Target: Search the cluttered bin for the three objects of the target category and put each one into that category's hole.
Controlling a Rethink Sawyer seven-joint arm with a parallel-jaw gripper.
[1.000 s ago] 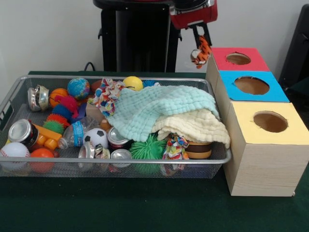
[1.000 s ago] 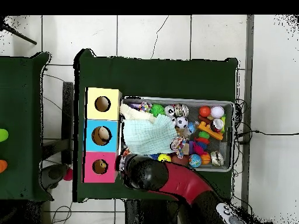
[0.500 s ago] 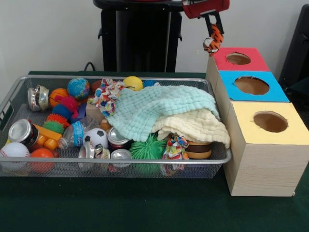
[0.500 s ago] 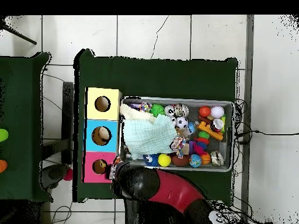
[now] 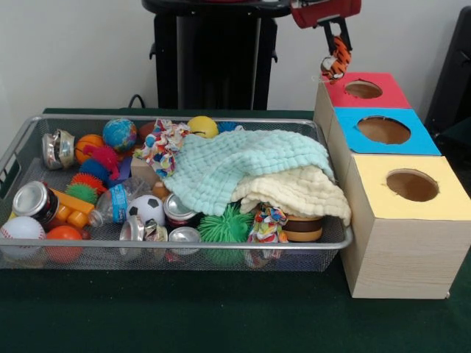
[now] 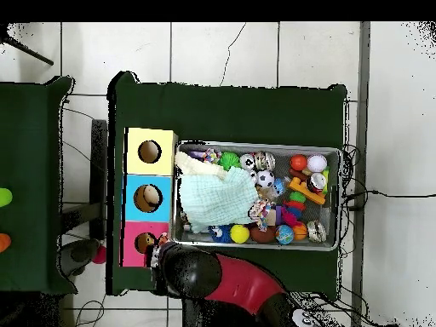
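Occupying the near green table (image 5: pixel 221 323): wire bin (image 5: pixel 176 246), crammed with balls, cans, rope toys; mint cloth (image 5: pixel 243 165) over cream cloth (image 5: pixel 298 191) at its 3 o'clock end. Beside it, at 3 o'clock: yellow box (image 5: pixel 408 220), then blue box (image 5: pixel 383 132), then red box (image 5: pixel 360 90) farthest. Above red box's 9 o'clock edge: gripper (image 5: pixel 336 53), clamped on striped tiger toy (image 5: pixel 336 62), hanging clear of the hole (image 5: pixel 363 89).

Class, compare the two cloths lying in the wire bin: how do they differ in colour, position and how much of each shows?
The mint green cloth lies on top and shows widely; the cream cloth sits lower, partly tucked under it, nearer the boxes. The green one reaches the bin's middle; the cream one stays at one end. Both are crumpled, waffle-textured and cover other items.
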